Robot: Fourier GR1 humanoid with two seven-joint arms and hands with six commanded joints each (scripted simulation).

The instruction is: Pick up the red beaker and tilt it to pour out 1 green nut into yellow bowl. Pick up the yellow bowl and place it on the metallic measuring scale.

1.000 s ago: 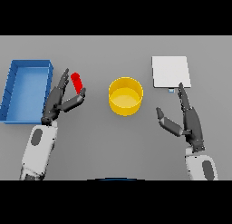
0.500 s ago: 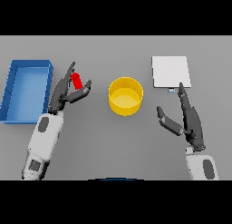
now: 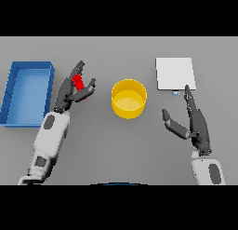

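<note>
One left hand (image 3: 69,91) is around the red beaker (image 3: 78,82) left of the yellow bowl (image 3: 128,98); it should tilt only once over the bowl's rim. Right hand (image 3: 195,126) open.

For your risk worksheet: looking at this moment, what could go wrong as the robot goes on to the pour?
1. The left hand is around the red beaker well left of the yellow bowl; tilting too early may drop the nut on the table.
2. The beaker, partly hidden by the fingers, may slip.
</note>
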